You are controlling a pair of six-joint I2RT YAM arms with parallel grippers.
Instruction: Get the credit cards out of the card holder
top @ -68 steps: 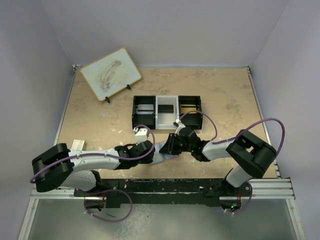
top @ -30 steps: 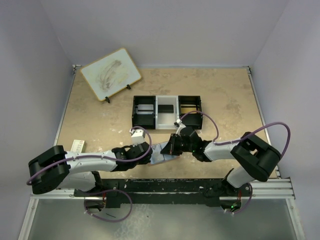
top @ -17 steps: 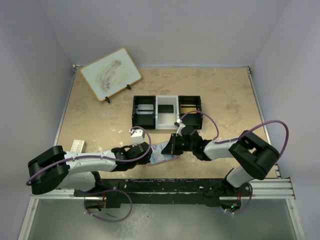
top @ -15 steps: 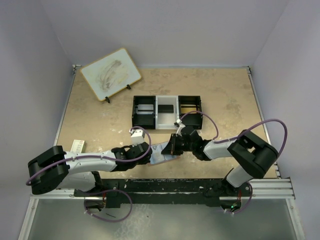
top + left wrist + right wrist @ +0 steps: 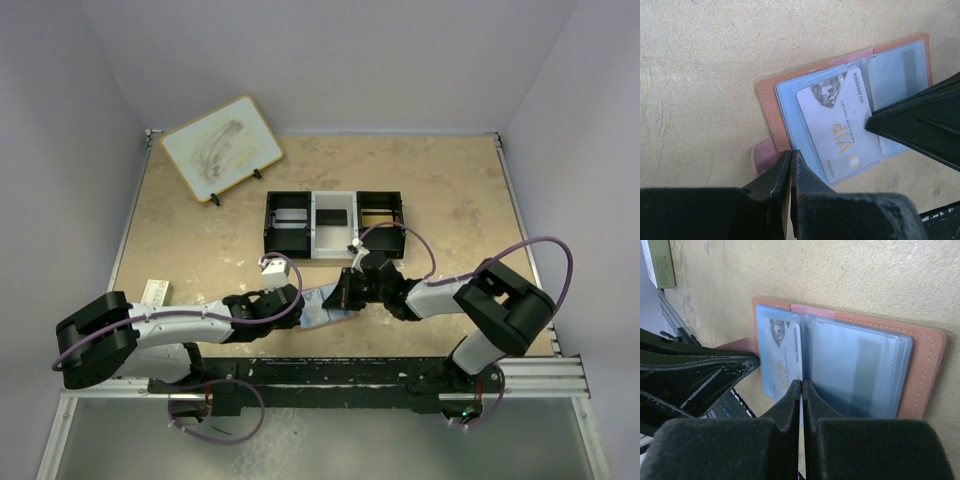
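Leather card holder [image 5: 767, 105] lies open on the table [image 5: 700, 75], bottom centre of the top view. So the left gripper [image 5: 790, 159] is pinched tight on its left edge, and the right gripper [image 5: 801, 387] is clamped on the pale VIP card [image 5: 840, 125].

The card holder [image 5: 767, 107] is reddish-brown, the credit card [image 5: 840, 125] pale blue.

A robot lab test cell: plain pale walls [image 5: 330, 60] box in a beige bench [image 5: 200, 240] on three sides, and two arms [image 5: 180, 322] trailing purple cables [image 5: 545, 243] are bolted to a metal rail [image 5: 560, 365] at its near edge.
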